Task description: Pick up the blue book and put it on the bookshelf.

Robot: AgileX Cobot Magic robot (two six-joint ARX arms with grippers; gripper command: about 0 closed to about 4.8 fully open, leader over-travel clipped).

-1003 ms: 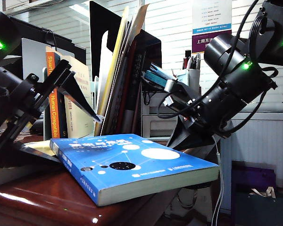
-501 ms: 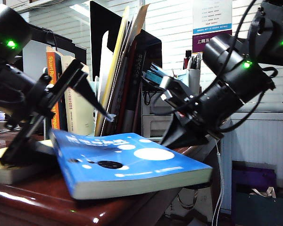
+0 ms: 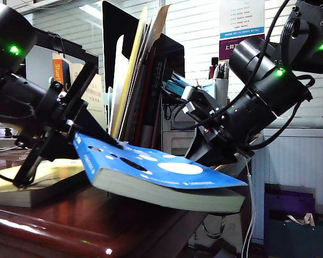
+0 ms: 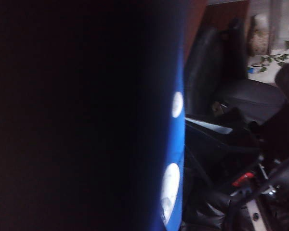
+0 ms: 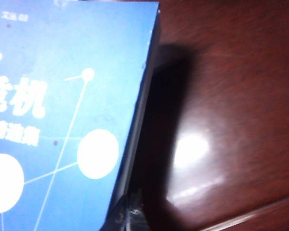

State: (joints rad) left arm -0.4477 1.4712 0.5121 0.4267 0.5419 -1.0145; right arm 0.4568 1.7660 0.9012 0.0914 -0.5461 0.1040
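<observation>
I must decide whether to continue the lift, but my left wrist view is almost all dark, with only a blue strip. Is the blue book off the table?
Observer: Partly. In the exterior view the blue book is tilted. Its end at the left gripper, which seems closed on it, is raised above the yellow book.
Operator: Where is the right gripper?
Observer: The right gripper is at the book's far side, near its lower end. It is closed.
Operator: And the bookshelf?
Observer: The bookshelf stands behind the book, with other books leaning in it.
</observation>
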